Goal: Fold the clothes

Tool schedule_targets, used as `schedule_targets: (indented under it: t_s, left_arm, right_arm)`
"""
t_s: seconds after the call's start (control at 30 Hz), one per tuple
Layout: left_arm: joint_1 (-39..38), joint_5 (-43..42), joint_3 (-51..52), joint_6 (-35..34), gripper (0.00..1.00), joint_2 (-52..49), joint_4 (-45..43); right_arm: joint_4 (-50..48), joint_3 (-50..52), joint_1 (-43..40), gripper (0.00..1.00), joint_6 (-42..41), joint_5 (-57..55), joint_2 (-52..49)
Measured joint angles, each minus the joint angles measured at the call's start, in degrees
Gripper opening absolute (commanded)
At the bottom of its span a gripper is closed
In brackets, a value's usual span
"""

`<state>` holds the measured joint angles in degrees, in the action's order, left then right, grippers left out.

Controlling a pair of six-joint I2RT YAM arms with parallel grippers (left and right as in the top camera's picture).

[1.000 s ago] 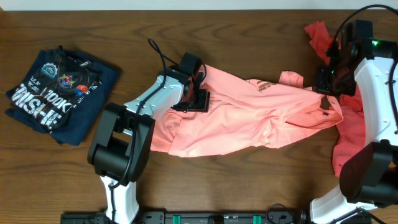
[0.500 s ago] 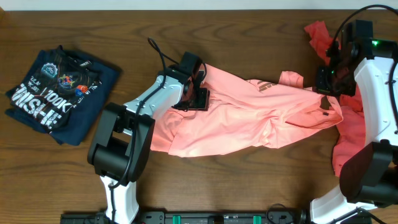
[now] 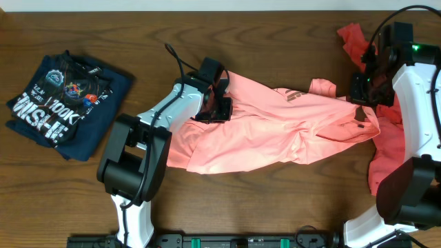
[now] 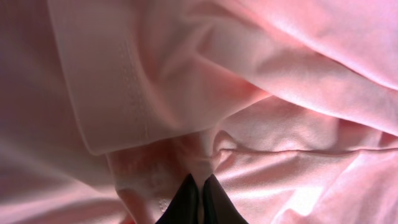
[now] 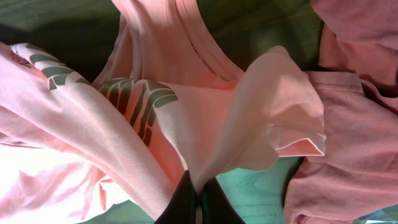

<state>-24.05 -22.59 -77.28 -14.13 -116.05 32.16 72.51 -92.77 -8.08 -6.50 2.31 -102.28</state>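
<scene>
Dark wooden table (image 3: 275, 200) is spanned by a crumpled salmon-pink T-shirt (image 3: 275, 131) — a fold near its left end is pinched by the left gripper (image 3: 219, 105), a fold by the sleeve is pinched by the right gripper (image 3: 360, 93); a coral-red garment (image 3: 387, 155) is heaped against its right end.

A dark brown wooden surface (image 3: 275, 207) with long horizontal grain fills the overhead view under soft, even light, with a pale strip (image 3: 207, 4) along its far edge and a black rail (image 3: 241, 241) with green fittings along its near edge.
</scene>
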Motion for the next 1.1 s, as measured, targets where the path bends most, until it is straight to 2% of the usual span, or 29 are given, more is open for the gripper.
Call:
schedule_targets:
  t_s: [0.27, 0.47, 0.63, 1.1]
  left_arm:
    - [5.18, -0.63, -1.11, 0.02, 0.06, 3.78, 0.59]
    - [11.93, -0.83, -4.20, 0.00, 0.06, 19.08, 0.35]
    - [13.42, -1.07, -5.05, 0.02, 0.06, 31.52, 0.35]
    - [19.32, -1.31, -5.05, 0.02, 0.06, 58.73, 1.42]
  right_arm:
    - [-0.11, -0.02, 0.00, 0.01, -0.46, 0.00, 0.00]
    - [-0.09, -0.02, 0.00, 0.01, -0.50, 2.16, 0.00]
    - [2.05, -1.20, 0.00, 0.01, -0.50, 6.08, 0.83]
    - [8.24, -17.07, 0.00, 0.01, 1.25, 9.16, 23.56]
